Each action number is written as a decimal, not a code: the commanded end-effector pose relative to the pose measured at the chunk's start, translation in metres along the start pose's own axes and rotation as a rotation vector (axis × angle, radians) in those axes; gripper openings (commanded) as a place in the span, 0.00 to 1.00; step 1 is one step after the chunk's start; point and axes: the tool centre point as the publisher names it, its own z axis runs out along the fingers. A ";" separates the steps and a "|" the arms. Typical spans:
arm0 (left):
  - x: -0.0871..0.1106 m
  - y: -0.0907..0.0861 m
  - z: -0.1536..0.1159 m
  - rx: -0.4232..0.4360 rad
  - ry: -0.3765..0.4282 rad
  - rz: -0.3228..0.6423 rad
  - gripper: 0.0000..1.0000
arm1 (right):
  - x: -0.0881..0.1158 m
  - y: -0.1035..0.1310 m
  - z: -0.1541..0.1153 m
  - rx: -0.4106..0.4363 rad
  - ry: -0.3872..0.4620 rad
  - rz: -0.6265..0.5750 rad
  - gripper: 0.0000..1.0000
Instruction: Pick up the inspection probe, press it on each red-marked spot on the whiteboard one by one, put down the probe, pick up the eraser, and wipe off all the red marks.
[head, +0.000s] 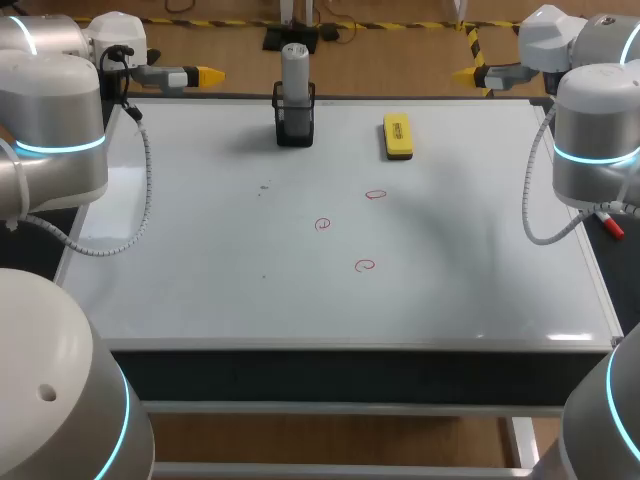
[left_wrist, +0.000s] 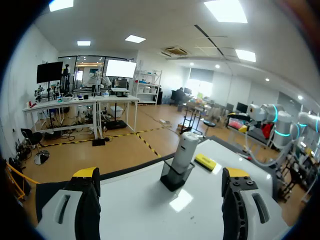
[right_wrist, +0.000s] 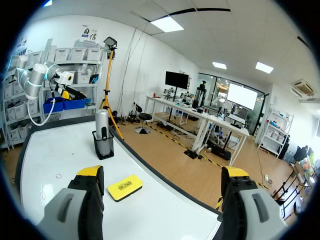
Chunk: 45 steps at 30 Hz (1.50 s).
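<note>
- Left gripper (left_wrist: 160, 173) hangs over the whiteboard's (head: 200, 250) far left corner with its yellow-tipped fingers spread wide and nothing between them
- Probe (left_wrist: 186, 149) stands well ahead of that gripper, in line with the gap between its fingers, at the middle of the whiteboard's far edge
- Probe is a pale grey cylinder with a rounded top, upright in a black holder (head: 295, 125)
- Right gripper (right_wrist: 162, 172) hangs at the far right corner, also wide open and holding nothing
- Eraser (right_wrist: 125, 187), a flat yellow block with dark print, lies ahead of the right gripper, with the probe farther on beyond it
- Three small red marks (head: 365, 265), open circles, sit near the whiteboard's middle, well apart from both grippers
</note>
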 end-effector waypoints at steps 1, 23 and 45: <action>0.000 0.000 0.000 0.001 0.000 0.000 1.00 | 0.000 0.000 0.000 0.001 0.001 0.000 1.00; 0.000 0.000 0.000 0.001 0.000 0.000 1.00 | 0.000 0.000 0.000 0.001 0.001 0.000 1.00; 0.014 -0.001 0.066 0.148 0.381 0.172 1.00 | 0.000 0.000 0.000 0.001 0.001 0.000 1.00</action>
